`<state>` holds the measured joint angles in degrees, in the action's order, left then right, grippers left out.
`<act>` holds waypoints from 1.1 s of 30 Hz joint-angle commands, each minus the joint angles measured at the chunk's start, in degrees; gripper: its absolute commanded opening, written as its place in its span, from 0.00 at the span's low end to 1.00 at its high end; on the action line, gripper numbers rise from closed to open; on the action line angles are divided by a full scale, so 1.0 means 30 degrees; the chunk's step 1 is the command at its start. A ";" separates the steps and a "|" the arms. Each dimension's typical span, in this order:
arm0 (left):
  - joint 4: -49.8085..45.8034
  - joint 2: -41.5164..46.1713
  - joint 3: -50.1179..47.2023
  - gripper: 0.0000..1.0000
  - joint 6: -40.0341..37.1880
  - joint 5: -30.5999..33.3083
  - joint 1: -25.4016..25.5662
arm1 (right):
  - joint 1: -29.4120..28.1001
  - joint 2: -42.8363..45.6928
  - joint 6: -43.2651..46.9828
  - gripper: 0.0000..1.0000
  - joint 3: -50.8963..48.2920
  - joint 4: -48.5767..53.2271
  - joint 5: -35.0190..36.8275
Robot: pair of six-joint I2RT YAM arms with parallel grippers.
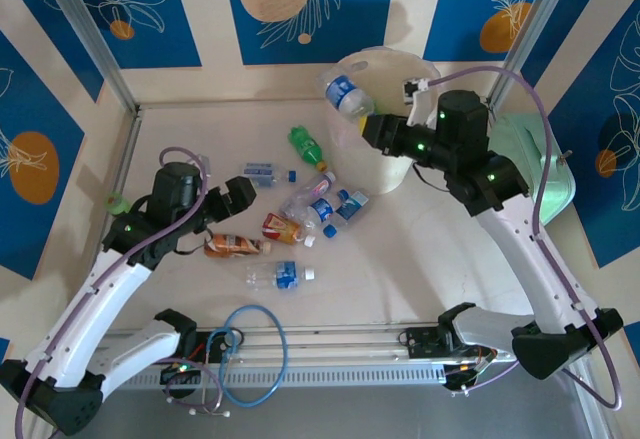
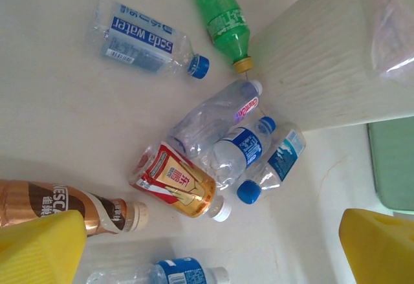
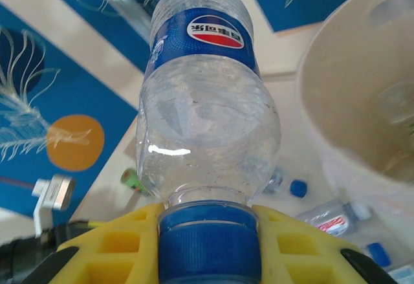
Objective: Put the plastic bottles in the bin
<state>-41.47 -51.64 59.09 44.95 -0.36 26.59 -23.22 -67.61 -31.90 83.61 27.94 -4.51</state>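
Observation:
My right gripper (image 3: 208, 248) is shut on the blue cap of a clear bottle with a blue label (image 3: 204, 103). It holds that bottle (image 1: 347, 94) up at the left rim of the pale bin (image 1: 400, 64). My left gripper (image 1: 238, 197) hangs open over the table with nothing between its yellow fingers (image 2: 39, 245). Below it lie several plastic bottles: a soda-water one (image 2: 145, 41), a green one (image 2: 225, 19), a red-and-gold one (image 2: 178, 182), a brown one (image 2: 58, 206) and a clear blue-labelled one (image 2: 184, 274). The bin's wall (image 2: 323, 57) rises at the right.
A mint-green case (image 1: 545, 169) stands right of the bin. A blue cap (image 1: 291, 173) is on the soda-water bottle (image 1: 262, 171). A blue cable loop (image 1: 255, 354) lies on the rail at the near edge. Metal frame posts (image 1: 95, 39) stand at the back corners.

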 commanded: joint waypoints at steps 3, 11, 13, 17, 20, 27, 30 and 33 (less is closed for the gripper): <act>-0.0304 0.0192 -0.0753 1.00 -0.0896 -0.0666 -0.0015 | 0.2145 -0.1180 0.0000 0.10 0.0995 -0.0619 -0.0329; -0.0146 -0.0098 -0.2093 1.00 -0.1561 -0.1679 0.0317 | 0.4423 -0.3200 -0.0433 0.11 0.1748 -0.0731 -0.0961; -0.0113 -0.0190 -0.2343 1.00 -0.1688 -0.1751 0.0522 | 0.4878 -0.3563 -0.0556 0.13 0.1820 -0.0746 -0.1203; -0.0344 -0.0623 -0.2282 1.00 -0.2212 -0.1480 0.1128 | 0.5394 -0.3966 -0.0834 0.32 0.1862 -0.0819 -0.1475; -0.0456 -0.1014 -0.2040 1.00 -0.2614 -0.1137 0.1556 | 0.5462 -0.4021 -0.0851 0.51 0.2027 -0.0762 -0.1575; -0.0611 -0.1755 -0.1654 1.00 -0.3033 -0.0485 0.2541 | 0.5438 -0.3707 -0.0822 0.80 0.2553 -0.0359 -0.1659; -0.1099 -0.1790 -0.1591 1.00 -0.2925 0.0352 0.2880 | 0.5238 -0.3025 -0.0851 0.80 0.2488 -0.0300 -0.1944; -0.2138 -0.1486 -0.1607 1.00 -0.2117 0.2303 0.2885 | 0.4316 -0.1952 -0.0442 0.80 0.2075 -0.0081 -0.1948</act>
<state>-43.44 -56.93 52.34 37.23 0.23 34.83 -7.97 -77.89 -34.48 89.62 26.83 -8.49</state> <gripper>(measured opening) 0.999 0.804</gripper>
